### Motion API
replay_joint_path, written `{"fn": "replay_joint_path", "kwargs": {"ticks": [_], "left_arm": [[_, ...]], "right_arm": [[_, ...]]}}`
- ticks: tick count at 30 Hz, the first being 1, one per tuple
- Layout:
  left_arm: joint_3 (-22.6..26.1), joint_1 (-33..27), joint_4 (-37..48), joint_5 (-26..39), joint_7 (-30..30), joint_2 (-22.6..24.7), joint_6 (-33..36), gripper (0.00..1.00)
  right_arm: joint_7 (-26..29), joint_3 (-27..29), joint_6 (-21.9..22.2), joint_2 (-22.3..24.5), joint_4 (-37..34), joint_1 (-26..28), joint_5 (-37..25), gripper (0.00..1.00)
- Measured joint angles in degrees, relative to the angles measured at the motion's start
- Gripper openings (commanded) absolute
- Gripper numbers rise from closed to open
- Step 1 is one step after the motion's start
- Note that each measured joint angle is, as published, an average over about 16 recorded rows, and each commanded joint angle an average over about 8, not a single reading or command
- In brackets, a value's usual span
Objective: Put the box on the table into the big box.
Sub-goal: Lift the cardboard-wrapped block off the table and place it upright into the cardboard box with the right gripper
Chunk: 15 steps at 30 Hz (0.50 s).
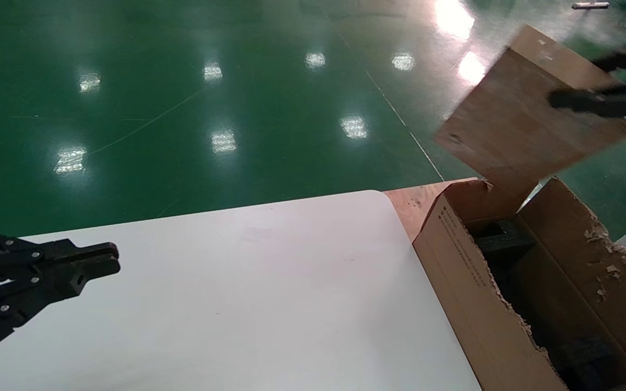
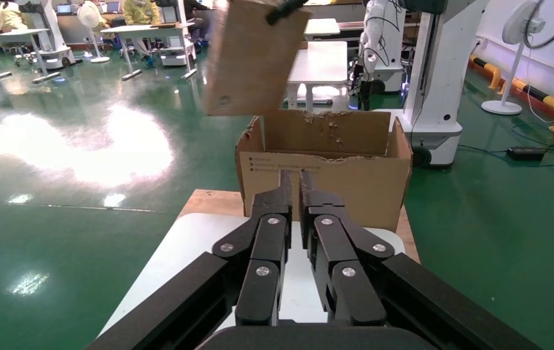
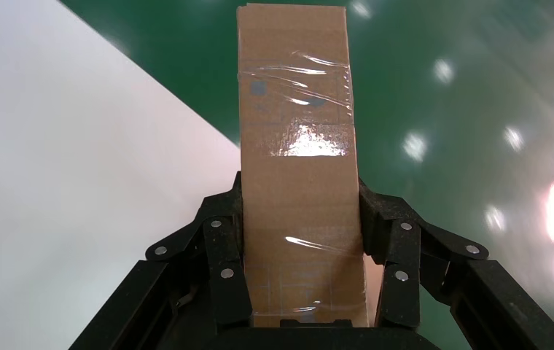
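Observation:
My right gripper (image 1: 579, 81) is shut on the box (image 1: 514, 125), a flat brown cardboard box, and holds it tilted in the air above the far end of the big box (image 1: 454, 260). In the right wrist view the box (image 3: 296, 146), taped with clear film, sits between my fingers (image 3: 230, 240). The big box, with ragged torn edges and black foam (image 1: 500, 239) inside, stands open past the right edge of the white table (image 1: 237, 304). My left gripper (image 1: 114, 259) is shut and empty over the table's left side; it also shows in the left wrist view (image 2: 294, 179).
A brown wooden board (image 1: 411, 201) lies under the big box beside the table's rounded corner. Shiny green floor lies beyond the table. Another robot (image 2: 434, 73) and white tables stand far behind the big box (image 2: 354, 182).

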Motion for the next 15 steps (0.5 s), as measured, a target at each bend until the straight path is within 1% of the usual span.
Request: {"fn": "replay_joint_path", "kwargs": {"ticks": [4,8,11,15], "left_arm": [[0.0,0.0,0.0,0.0,0.0,0.0,0.0,0.00],[0.0,0.0,0.0,0.0,0.0,0.0,0.0,0.00],[0.0,0.0,0.0,0.0,0.0,0.0,0.0,0.00],[0.0,0.0,0.0,0.0,0.0,0.0,0.0,0.00]], "right_arm": [[6.1,2.6,0.6,7.4,7.2,2.0,-7.3,0.00],[11.4,5.9,1.1,14.7,13.4,1.7,-12.6,0.00],[14.4,8.2,1.3,19.9,16.9,0.7,-15.3,0.00],[16.8,10.1,1.8,26.0,19.8,-0.7,-17.0,0.00]]}}
